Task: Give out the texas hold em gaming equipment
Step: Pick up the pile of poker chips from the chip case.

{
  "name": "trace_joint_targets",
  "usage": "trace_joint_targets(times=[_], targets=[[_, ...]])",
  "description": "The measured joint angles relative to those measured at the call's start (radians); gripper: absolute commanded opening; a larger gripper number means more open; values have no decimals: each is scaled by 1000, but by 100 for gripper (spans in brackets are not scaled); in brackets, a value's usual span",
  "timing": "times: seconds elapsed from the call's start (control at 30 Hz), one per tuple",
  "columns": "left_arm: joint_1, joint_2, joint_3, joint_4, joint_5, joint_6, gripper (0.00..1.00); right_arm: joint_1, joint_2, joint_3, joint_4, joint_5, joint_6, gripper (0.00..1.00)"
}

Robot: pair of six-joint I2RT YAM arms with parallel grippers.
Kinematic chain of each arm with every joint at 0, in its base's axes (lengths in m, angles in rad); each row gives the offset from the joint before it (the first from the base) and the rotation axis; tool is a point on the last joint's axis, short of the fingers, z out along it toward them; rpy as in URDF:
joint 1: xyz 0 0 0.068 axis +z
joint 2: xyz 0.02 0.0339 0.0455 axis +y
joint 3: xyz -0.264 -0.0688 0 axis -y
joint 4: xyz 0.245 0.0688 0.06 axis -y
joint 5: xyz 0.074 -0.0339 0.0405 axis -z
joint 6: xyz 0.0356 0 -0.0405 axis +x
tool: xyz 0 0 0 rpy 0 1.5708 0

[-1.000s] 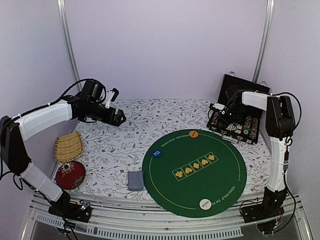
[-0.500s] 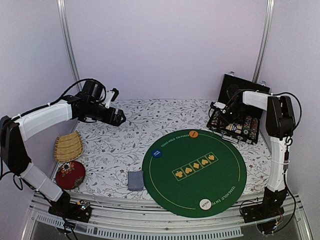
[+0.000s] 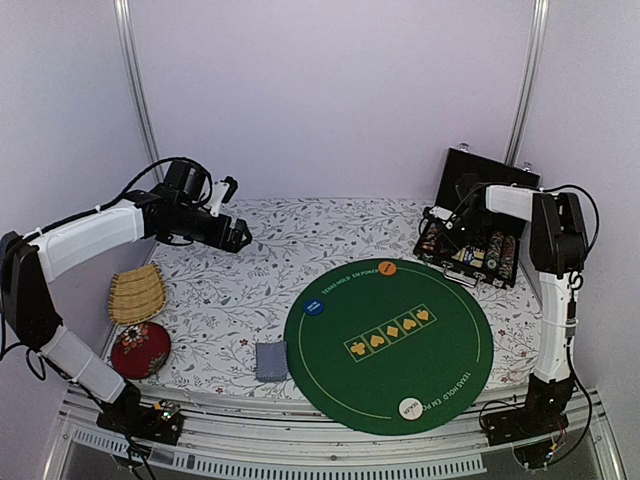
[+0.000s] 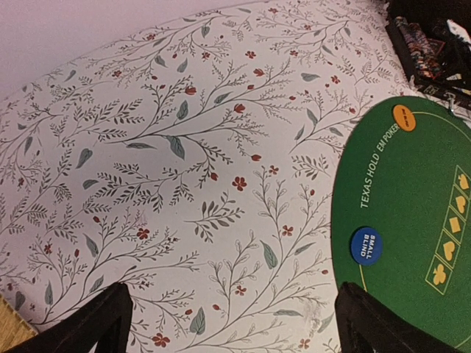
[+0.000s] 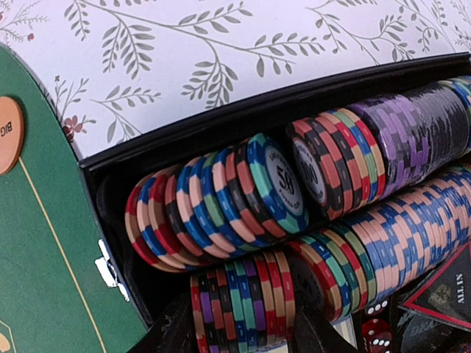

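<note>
Poker chips (image 5: 221,198) lie in rows in the open black case (image 3: 470,252) at the back right. My right gripper (image 5: 246,331) reaches into the case, its two fingers pressed against the ends of a short stack of chips (image 5: 243,294). On the round green mat (image 3: 440,350) lie an orange disc (image 3: 387,268), a blue disc (image 3: 314,307) and a white disc (image 3: 409,407). Grey-blue cards (image 3: 270,360) sit just left of the mat. My left gripper (image 3: 235,237) hangs open and empty over the floral cloth (image 4: 184,162), the blue disc (image 4: 366,245) to its right.
A woven basket (image 3: 135,293) and a red round cushion (image 3: 140,348) lie at the left edge. The case lid (image 3: 490,172) stands upright behind the chips. Red dice (image 5: 377,332) and a black triangular piece (image 5: 441,290) sit in the case near my right fingers.
My right gripper has narrowed onto the short chip stack and shifted slightly inside the case. The left arm has not moved.
</note>
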Motion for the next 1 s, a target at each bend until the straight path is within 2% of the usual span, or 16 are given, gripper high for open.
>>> trace_joint_targets(times=[0.17, 0.33, 0.43, 0.8, 1.0], targets=[[0, 0, 0, 0, 1, 1, 98, 1, 23, 15, 8, -13, 7, 40], [0, 0, 0, 0, 0, 1, 98, 3, 41, 34, -1, -27, 13, 21], [1, 0, 0, 0, 0, 1, 98, 3, 41, 35, -2, -27, 12, 4], [1, 0, 0, 0, 1, 1, 98, 12, 13, 40, -28, 29, 66, 2], [1, -10, -11, 11, 18, 4, 98, 13, -122, 48, -55, 46, 151, 2]])
